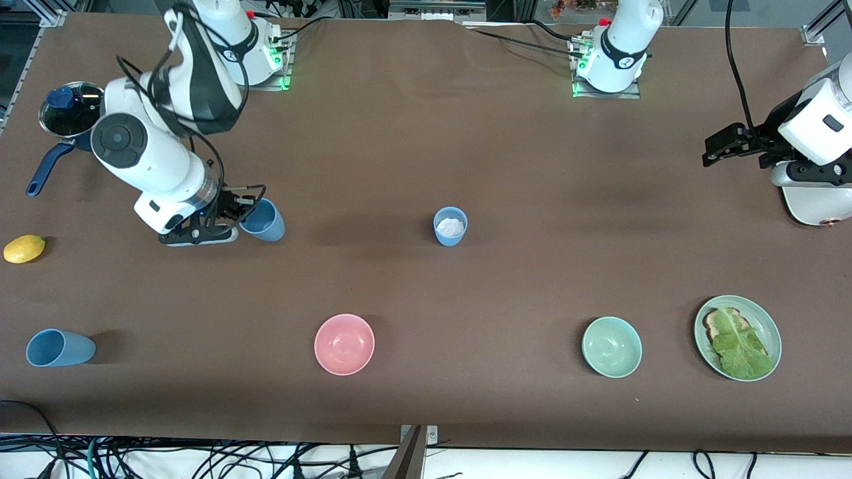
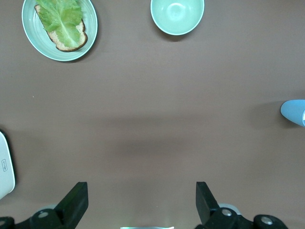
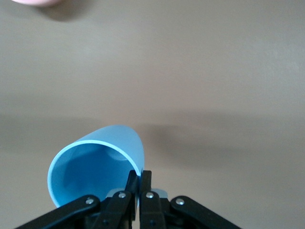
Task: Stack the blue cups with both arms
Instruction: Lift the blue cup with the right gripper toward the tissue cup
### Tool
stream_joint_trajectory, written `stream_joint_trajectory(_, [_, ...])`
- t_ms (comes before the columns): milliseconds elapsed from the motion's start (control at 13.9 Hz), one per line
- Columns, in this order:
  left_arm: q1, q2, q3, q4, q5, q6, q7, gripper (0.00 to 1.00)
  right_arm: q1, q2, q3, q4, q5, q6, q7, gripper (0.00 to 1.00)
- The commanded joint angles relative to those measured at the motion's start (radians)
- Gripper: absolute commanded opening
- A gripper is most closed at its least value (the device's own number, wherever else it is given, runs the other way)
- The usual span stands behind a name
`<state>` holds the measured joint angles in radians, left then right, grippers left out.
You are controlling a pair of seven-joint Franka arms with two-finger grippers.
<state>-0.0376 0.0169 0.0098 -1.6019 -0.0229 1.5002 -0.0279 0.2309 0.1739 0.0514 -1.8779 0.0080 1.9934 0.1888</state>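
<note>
My right gripper [image 1: 234,211] is shut on the rim of a light-blue cup [image 1: 264,221] and holds it tilted, well above the table toward the right arm's end. In the right wrist view the fingertips [image 3: 139,178] pinch the cup's wall [image 3: 95,164], one finger inside and one outside. A second blue cup [image 1: 450,226] stands upright mid-table with something white inside; its edge shows in the left wrist view [image 2: 294,111]. A third blue cup [image 1: 60,348] stands upright near the front camera. My left gripper [image 1: 712,152] waits open and empty [image 2: 139,202] over bare table.
A pink bowl [image 1: 344,344], a green bowl [image 1: 612,346] and a green plate [image 1: 765,319] with toast and lettuce sit nearer the front camera. A dark-blue pot [image 1: 66,110] and a lemon [image 1: 24,248] lie at the right arm's end. A white object [image 1: 815,206] lies under the left arm.
</note>
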Motion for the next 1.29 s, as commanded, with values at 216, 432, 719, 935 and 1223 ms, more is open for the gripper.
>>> stream_joint_trajectory(216, [0.001, -0.006, -0.004, 0.011, 0.026, 0.002, 0.013, 1.00, 0.197, 0.039, -0.002, 0.158, 0.023, -0.056, 0.222, 0.00])
stream_joint_trajectory(432, [0.001, -0.006, -0.004, 0.011, 0.026, 0.000, 0.011, 1.00, 0.307, 0.120, 0.001, 0.284, 0.045, -0.057, 0.394, 0.00])
stream_joint_trajectory(719, [0.001, -0.008, -0.004, 0.011, 0.026, -0.002, 0.011, 1.00, 0.413, 0.228, 0.001, 0.416, 0.095, -0.064, 0.535, 0.00])
stream_joint_trajectory(935, [0.001, -0.008, -0.004, 0.011, 0.026, -0.002, 0.011, 1.00, 0.473, 0.324, -0.001, 0.526, 0.093, -0.064, 0.638, 0.00])
stream_joint_trajectory(1223, [0.001, -0.008, -0.002, 0.011, 0.026, -0.002, 0.011, 1.00, 0.505, 0.407, -0.002, 0.604, 0.092, -0.039, 0.693, 0.00])
